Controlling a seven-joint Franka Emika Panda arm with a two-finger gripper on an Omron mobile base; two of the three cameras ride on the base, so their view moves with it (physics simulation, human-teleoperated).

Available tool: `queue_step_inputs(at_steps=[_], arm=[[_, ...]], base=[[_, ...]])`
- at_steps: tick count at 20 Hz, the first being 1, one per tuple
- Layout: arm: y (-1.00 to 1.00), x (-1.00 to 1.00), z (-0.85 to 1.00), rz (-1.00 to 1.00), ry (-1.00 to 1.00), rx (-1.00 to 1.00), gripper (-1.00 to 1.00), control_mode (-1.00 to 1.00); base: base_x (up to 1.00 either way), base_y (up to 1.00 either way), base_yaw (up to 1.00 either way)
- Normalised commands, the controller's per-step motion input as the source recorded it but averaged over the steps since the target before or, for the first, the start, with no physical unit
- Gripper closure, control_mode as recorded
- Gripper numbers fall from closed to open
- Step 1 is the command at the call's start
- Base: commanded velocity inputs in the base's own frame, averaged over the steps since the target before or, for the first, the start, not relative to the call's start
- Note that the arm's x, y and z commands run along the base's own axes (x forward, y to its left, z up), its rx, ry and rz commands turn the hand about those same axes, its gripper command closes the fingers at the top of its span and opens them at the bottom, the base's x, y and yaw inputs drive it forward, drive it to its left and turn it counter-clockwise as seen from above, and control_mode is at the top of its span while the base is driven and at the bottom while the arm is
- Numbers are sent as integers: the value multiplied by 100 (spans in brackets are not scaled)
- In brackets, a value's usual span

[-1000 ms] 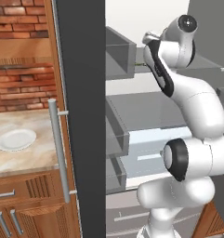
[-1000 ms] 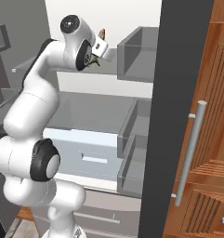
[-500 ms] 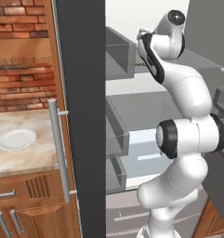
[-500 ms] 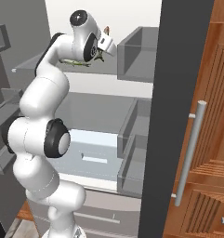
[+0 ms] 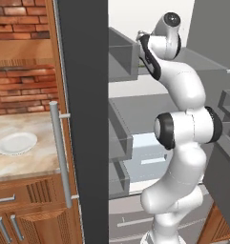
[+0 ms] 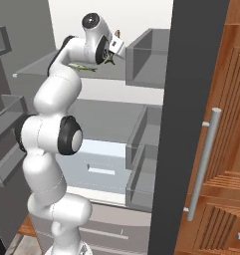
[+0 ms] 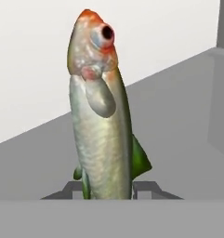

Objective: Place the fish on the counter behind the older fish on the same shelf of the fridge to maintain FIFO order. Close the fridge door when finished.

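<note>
Fridge, tall grey two-door unit with black door edges, stands open. Wide flat grey shelf spans inside; two-finger gripper hangs over it, clamped on slim olive-green fish with pale belly, head toward the white back wall.

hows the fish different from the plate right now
The fish is long, slim and silvery green with an orange-red head; the plate is round, flat and plain white. The fish is clamped in the gripper, pointing away from it over the grey shelf in the fridge; the plate lies flat on the counter with nothing on it. They share nothing plain.
</note>
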Motion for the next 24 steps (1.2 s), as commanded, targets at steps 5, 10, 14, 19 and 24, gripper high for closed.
queue_step_inputs(at_steps=[5, 10, 14, 19, 24], arm=[[1, 17, -35, 0, 5, -1, 100, -100], [7, 2, -50, 0, 7, 0, 100, -100], [13, 11, -37, 0, 4, 0, 100, -100], [16, 23, -42, 0, 0, 0, -100, -100], [16, 0, -59, 0, 0, -1, -100, -100]], base=[[0, 0, 0], [0, 0, 0], [0, 0, 0], [0, 0, 0], [0, 0, 0]])
